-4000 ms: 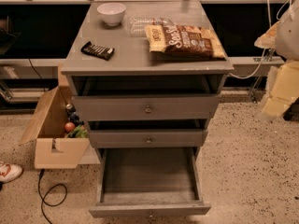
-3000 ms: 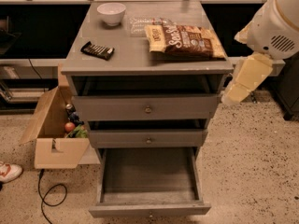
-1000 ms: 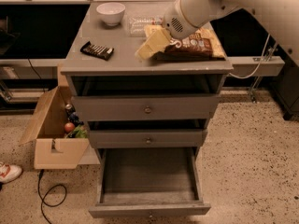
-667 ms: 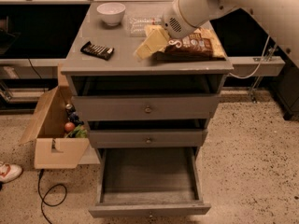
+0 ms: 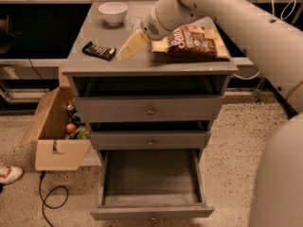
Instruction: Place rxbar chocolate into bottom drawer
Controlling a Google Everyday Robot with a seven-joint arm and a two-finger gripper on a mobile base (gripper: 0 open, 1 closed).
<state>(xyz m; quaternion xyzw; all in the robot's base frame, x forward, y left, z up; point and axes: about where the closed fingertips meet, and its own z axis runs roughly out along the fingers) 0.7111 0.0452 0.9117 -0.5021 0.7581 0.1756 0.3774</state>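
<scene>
Black-wrapped rxbar chocolate (image 5: 98, 51) is seen on the desk (image 5: 90, 30), left side. Just beside it, the end effector (image 5: 131, 46) is found, shifted leftward from the snack bag (image 5: 191, 42) since earlier; its opening cannot be told. The bottom drawer (image 5: 151, 181) is pulled open.

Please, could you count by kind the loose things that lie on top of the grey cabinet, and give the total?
White round bowl: 1
Small flat black-wrapped rxbar chocolate: 1
Large brown-and-yellow snack bag: 1
Clear plastic container: 1
Total: 4
Not counted: the robot's cream gripper, which is over the grey cabinet top, between the bar and the bag.
</scene>
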